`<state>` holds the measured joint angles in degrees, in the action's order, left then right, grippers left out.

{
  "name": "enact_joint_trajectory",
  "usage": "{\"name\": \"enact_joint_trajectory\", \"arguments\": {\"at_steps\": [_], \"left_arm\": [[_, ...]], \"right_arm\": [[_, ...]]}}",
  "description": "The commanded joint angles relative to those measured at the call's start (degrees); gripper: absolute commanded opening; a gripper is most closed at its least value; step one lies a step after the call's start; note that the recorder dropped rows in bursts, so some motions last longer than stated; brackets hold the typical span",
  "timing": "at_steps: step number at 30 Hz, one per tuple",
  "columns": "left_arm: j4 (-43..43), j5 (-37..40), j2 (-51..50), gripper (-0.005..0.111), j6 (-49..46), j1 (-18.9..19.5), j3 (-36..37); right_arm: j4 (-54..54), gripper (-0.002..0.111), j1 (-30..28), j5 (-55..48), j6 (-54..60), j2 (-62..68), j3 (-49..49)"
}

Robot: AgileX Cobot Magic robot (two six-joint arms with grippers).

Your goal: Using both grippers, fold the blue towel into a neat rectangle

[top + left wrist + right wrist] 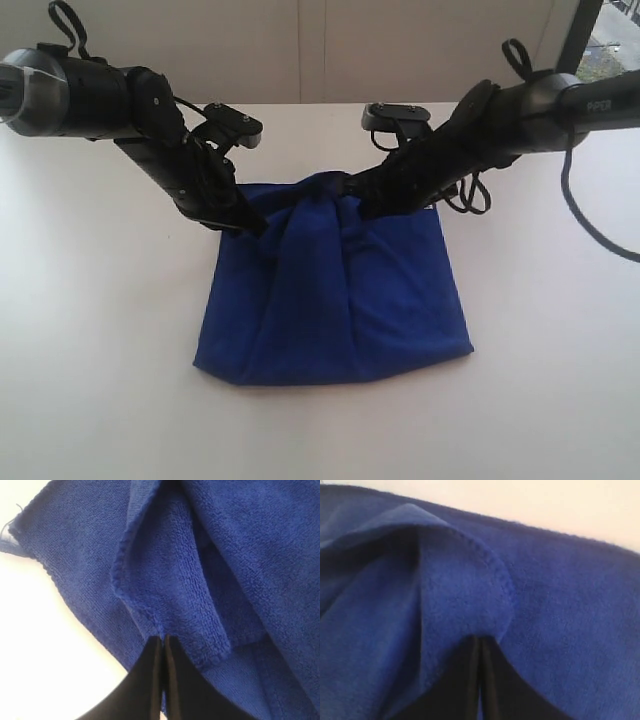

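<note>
The blue towel (335, 290) lies doubled over on the white table, its far part bunched into ridges between the two arms. My left gripper (258, 228) is shut on the towel's upper layer near the far left corner; in the left wrist view the gripper (163, 639) pinches a hemmed fold of the towel (165, 590). My right gripper (362, 208) is shut on the upper layer near the far right; in the right wrist view the gripper (480, 640) bites a rounded fold of the towel (465, 600). The fingertips are buried in cloth.
The white table (90, 330) spreads all around the towel. The left arm (150, 120) and right arm (500, 120) reach in from the far corners, with black cables (590, 220) hanging on the right.
</note>
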<state>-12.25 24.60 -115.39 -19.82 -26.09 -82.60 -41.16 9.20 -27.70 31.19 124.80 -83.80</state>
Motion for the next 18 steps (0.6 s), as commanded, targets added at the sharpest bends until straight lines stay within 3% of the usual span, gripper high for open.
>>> {"name": "enact_joint_trajectory", "arguments": {"at_steps": [1,10,18], "left_arm": [[-0.4,1.1,0.6,0.0,0.5,0.0,-0.2],[-0.5,0.3,0.6,0.0,0.5,0.0,-0.2],[-0.5,0.4,0.6,0.0,0.5,0.0,-0.2]], "right_arm": [[0.3,0.0,0.2,-0.6,-0.5,1.5,-0.1],[-4.2,0.0,6.5,-8.8,7.8,-1.3,-0.1],[-4.4,0.0,6.8,-16.3,13.6,-2.1,-0.1]]}}
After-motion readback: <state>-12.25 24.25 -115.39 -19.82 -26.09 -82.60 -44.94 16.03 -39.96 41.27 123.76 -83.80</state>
